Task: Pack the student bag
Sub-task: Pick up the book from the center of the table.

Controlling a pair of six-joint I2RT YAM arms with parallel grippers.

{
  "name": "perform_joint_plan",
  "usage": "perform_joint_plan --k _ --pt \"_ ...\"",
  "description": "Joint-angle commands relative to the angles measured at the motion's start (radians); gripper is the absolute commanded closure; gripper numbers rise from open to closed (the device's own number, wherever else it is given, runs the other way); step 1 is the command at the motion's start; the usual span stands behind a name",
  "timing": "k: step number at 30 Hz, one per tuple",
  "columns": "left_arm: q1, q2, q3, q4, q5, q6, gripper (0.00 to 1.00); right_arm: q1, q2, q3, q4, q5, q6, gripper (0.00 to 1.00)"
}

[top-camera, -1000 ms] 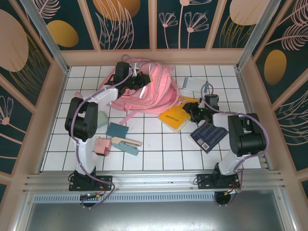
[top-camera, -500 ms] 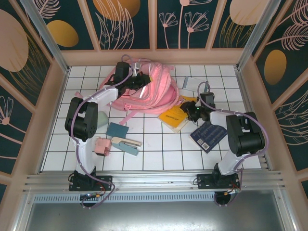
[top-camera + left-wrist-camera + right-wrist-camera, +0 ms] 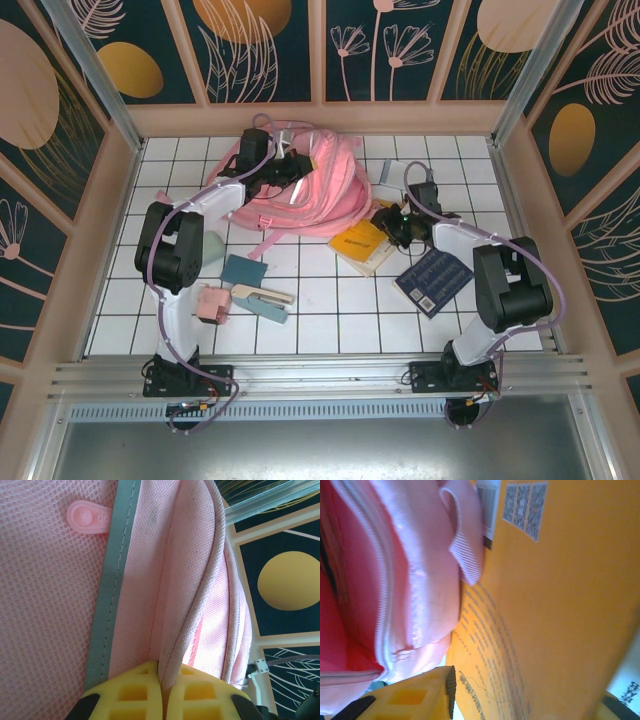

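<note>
"Where has the bag ended up?"

"The large soft pink fabric student bag [image 3: 310, 190] lies slumped at the far edge of the white tiled table [image 3: 330, 310], a little left of the middle."

"Why is the left arm buried in it?"

"The left gripper [image 3: 162, 680] is pinched tight on a fold of the pink cloth, just beside the grey reflective strip [image 3: 112, 580]. I'd say it holds that lip up so the mouth gapes for the other arm."

"And the right one?"

"The right gripper [image 3: 530, 695] straddles the flat yellow paperback book [image 3: 358, 245]. The book lies just right of the bag, toward the table's right edge, with a pink strap loop [image 3: 465, 545] draped over its corner. The jaws stand partly apart, and one yellow finger [image 3: 415, 697] sits against the book's edge. Whether they actually bite it, I can't tell."

"Why take it there?"

"My guess is that end is nearest the opening, where the red lining shows, so the book can slide straight in. That loop could snag it, though."
</note>
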Motion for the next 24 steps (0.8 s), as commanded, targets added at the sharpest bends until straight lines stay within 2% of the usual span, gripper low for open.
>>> perform_joint_plan --k 1,5,7,11,15,17,20,24 --pt "-0.004 -0.017 0.025 0.017 0.016 -0.005 1.0 0.009 0.021 -0.084 0.17 -0.043 0.092 0.68" --pt "-0.003 -0.014 0.02 0.029 0.022 -0.018 1.0 0.021 0.047 -0.124 0.336 -0.03 0.186 0.76" --pt "-0.003 -0.015 0.021 0.028 0.025 -0.019 1.0 0.026 0.079 -0.108 0.355 -0.025 0.201 0.85" --pt "0.002 -0.02 0.031 -0.014 0.004 0.018 1.0 0.027 0.096 -0.084 0.296 0.011 0.163 1.0" --pt "0.011 -0.028 0.034 -0.071 -0.047 0.062 1.0 0.013 0.051 -0.094 0.231 0.013 0.083 1.0" --pt "0.011 -0.026 0.055 -0.118 -0.079 0.103 0.91 0.0 0.0 -0.118 0.224 -0.001 0.045 1.0" --pt "0.011 -0.022 0.078 -0.155 -0.098 0.126 0.69 -0.031 -0.091 -0.165 0.216 -0.032 0.011 1.0" --pt "0.01 -0.02 0.101 -0.191 -0.098 0.148 0.53 -0.092 -0.194 -0.228 0.214 -0.083 0.004 1.0"
